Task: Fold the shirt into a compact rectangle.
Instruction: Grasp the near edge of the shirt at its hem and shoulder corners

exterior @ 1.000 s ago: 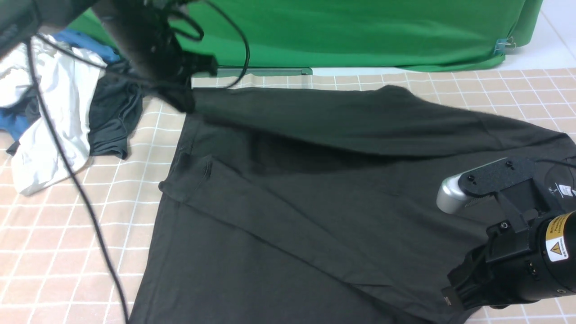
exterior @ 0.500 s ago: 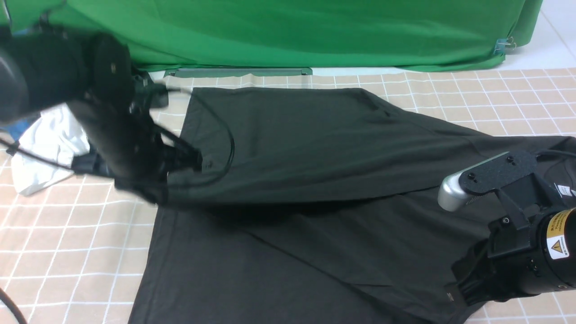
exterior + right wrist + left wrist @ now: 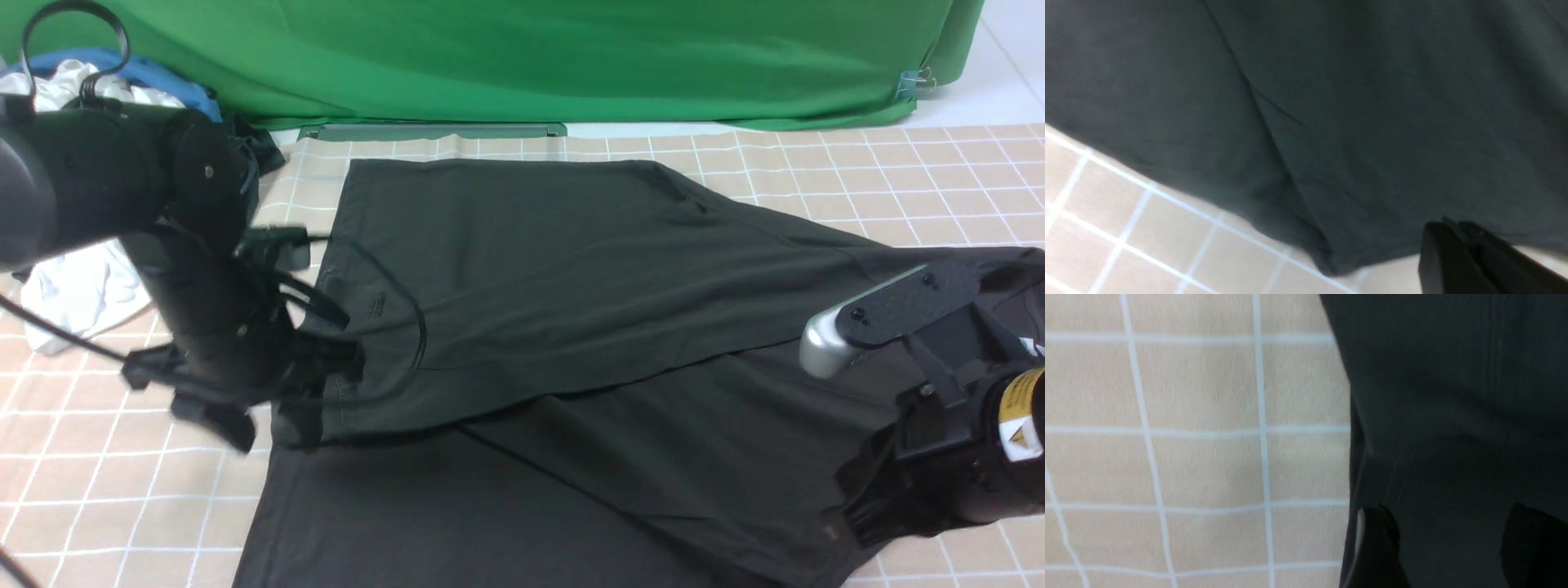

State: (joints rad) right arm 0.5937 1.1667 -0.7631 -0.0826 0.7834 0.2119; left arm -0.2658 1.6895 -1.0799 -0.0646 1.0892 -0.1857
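Since a second ago the left arm has swung from the far edge toward the near side, dragging the far half of the shirt (image 3: 531, 269) over itself, so a folded flap now lies across the middle.

In the left wrist view the left fingers (image 3: 1376, 543) stand well apart with cloth lying flat below them, gripping nothing. The right fingers (image 3: 1470, 261) look pressed together beside the near right edge of the shirt. Whether they pinch any cloth I cannot tell.

One black shirt lies spread on the checked worktop (image 3: 98, 490), its long axis running left to right. The left fingers stand right over the left end, at the flap's corner, and the right arm is at the opposite end. The flap's near edge slants from the left fingers away toward the right, and an uncovered part of the shirt remains nearer the camera. A further fold would probably start from one of those two ends, each arm taking the one beside it.

Behind the left arm sits one pile of spare clothes: one white garment (image 3: 73, 286), one blue garment (image 3: 155, 73) and a dark scrap.
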